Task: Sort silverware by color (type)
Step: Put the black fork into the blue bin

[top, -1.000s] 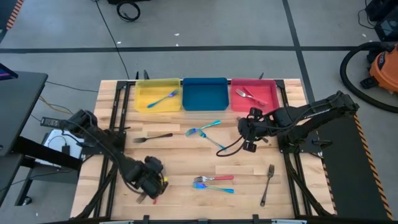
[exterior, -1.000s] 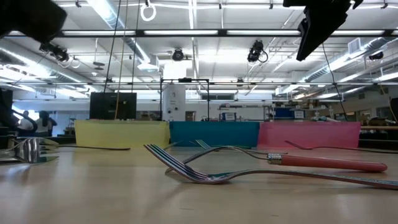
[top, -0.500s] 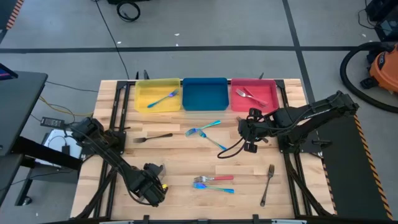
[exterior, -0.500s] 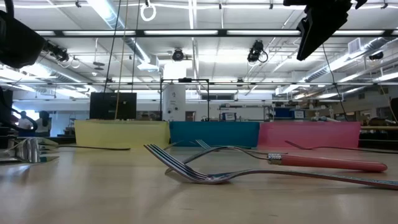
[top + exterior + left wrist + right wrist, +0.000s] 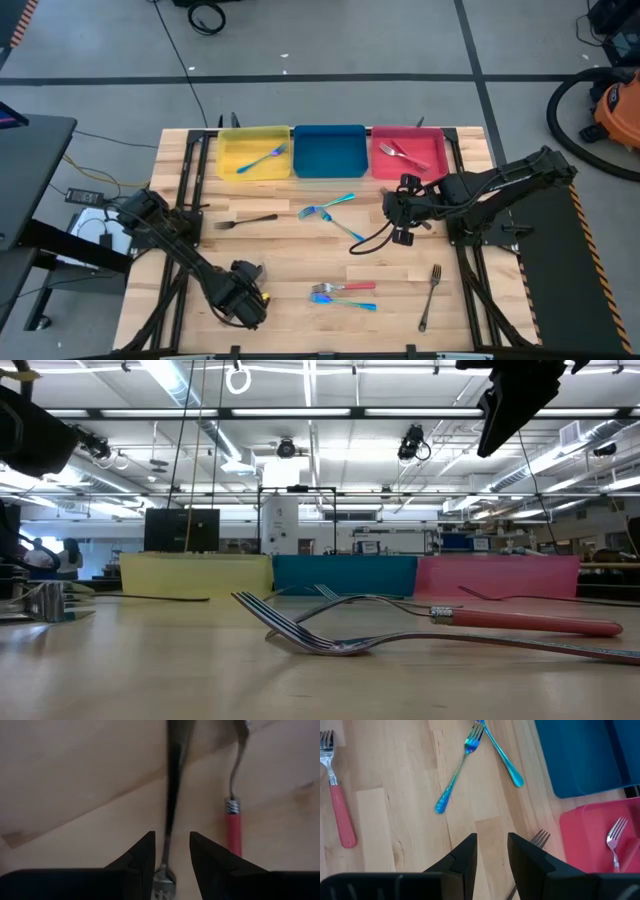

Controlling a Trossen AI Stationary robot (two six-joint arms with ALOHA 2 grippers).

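A dark metal utensil [image 5: 172,795] lies on the table [image 5: 300,250] near its front-left corner, its handle running between the parted, empty fingers of the left gripper [image 5: 171,851]. Beside it lies a red-handled utensil [image 5: 234,825]. The right gripper [image 5: 491,851], slightly parted and empty, hovers mid-table right.

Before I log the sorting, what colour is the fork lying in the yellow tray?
Blue: the fork in the yellow tray shows best in the high view.

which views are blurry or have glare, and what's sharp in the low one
Left wrist view: soft, the dark fork between the fingers smeared. Low view: near forks sharp, ceiling lights bright behind, left edge blurred. High and right wrist views: even light, crisp, teal forks clear.
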